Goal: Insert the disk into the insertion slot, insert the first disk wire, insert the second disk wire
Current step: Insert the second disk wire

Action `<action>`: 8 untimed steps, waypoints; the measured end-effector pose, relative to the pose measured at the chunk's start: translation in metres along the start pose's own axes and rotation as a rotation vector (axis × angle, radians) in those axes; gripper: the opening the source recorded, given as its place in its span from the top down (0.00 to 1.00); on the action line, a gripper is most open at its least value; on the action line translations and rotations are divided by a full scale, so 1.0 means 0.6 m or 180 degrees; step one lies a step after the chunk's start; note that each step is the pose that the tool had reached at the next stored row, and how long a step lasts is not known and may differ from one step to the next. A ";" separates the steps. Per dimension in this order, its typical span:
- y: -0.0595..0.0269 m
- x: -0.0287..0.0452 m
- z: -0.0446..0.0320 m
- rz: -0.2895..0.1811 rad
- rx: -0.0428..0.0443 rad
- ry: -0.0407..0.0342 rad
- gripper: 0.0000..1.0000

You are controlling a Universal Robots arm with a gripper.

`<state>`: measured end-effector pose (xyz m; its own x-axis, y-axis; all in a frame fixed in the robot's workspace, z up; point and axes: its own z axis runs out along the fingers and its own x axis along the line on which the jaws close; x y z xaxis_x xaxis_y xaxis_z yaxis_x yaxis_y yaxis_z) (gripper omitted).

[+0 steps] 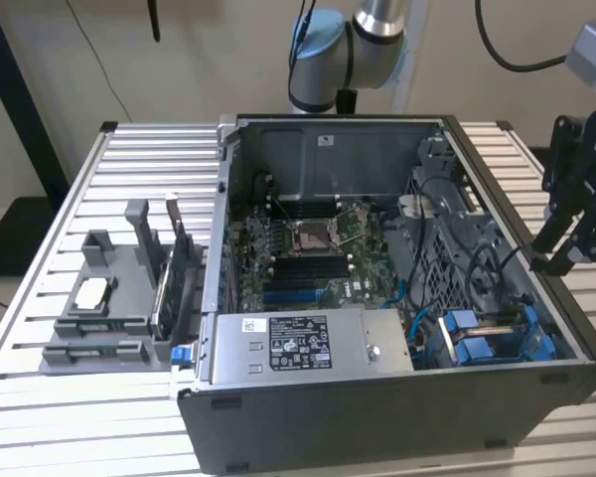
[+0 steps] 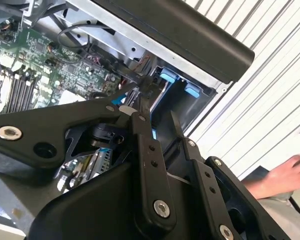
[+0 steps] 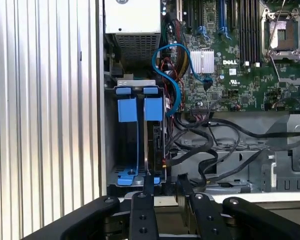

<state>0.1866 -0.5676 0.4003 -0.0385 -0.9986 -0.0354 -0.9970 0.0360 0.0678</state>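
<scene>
The insertion slot is a bay with blue rails at the case's front corner, on the exterior view's right; it is also in the first wrist view. It holds nothing. The disk seems to stand on edge in the grey parts holder on the exterior view's left. My gripper hangs outside the case's right wall, above and beside the slot. It is open with nothing between its fingers, as the second wrist view also shows. A blue cable and black cables lie beside the slot.
The dark case lies open on a slatted metal table. A grey labelled power-supply box sits next to the slot, and the motherboard lies behind it. The parts holder carries several small parts. A person's hand rests beyond the table edge.
</scene>
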 end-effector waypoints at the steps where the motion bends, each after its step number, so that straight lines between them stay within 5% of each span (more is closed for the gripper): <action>1: 0.000 0.000 0.000 0.0000 0.0000 0.0000 0.67; 8: -0.008 0.000 0.000 -0.0001 0.0000 0.0000 0.67</action>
<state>0.1912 -0.5676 0.4002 -0.0384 -0.9986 -0.0355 -0.9971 0.0359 0.0678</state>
